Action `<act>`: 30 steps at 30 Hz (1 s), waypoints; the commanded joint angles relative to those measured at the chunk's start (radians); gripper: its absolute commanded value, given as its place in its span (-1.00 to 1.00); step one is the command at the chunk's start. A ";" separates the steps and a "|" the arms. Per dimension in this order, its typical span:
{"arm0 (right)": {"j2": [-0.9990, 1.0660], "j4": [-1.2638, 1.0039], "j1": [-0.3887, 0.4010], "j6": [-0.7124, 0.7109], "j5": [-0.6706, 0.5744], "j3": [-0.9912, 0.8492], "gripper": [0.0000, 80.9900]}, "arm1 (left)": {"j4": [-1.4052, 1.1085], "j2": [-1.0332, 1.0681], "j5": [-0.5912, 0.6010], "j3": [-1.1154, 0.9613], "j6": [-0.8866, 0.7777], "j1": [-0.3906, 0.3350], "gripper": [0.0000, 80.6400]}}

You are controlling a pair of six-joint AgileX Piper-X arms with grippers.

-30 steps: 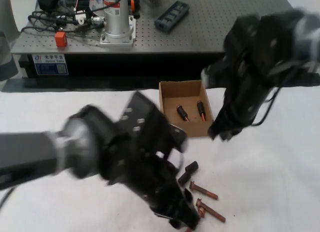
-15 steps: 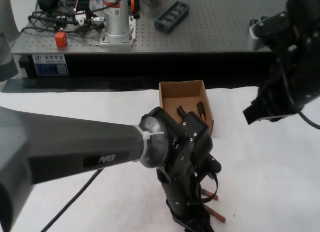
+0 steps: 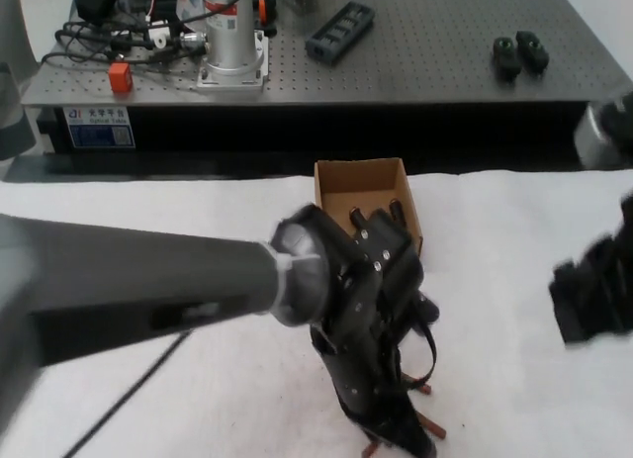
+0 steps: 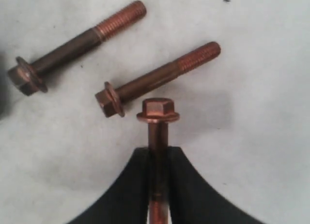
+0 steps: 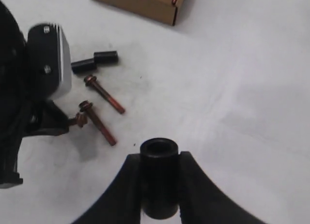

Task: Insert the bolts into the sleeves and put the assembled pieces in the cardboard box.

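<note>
Bolt [image 4: 157, 137] clamped by its shank in the left jaws, hex head standing clear beyond the tips, on the near side of the cardboard box [image 3: 368, 196]; one loose bolt [image 4: 157, 79] lies on the white counter [image 4: 261, 112] just beside that head, with a second loose bolt [image 4: 72, 47] farther out. Sleeve [image 5: 159, 178] gripped between the right jaws, open bore projecting past the tips, well apart from the box on its right-arm side. Two loose sleeves [image 5: 94, 62] lie close together between the box and the loose bolts.
</note>
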 commanded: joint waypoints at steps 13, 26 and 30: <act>0.054 -0.817 0.066 0.335 -0.620 0.402 -0.98 | -1.079 -0.629 0.217 0.544 -0.630 0.143 -0.98; 0.087 -1.209 0.136 0.466 -0.575 0.407 -0.98 | -1.139 -0.629 0.300 0.577 -0.675 0.143 -0.98; 0.087 -1.220 0.136 0.469 -0.566 0.407 -0.98 | -1.139 -0.629 0.317 0.577 -0.675 0.143 -0.98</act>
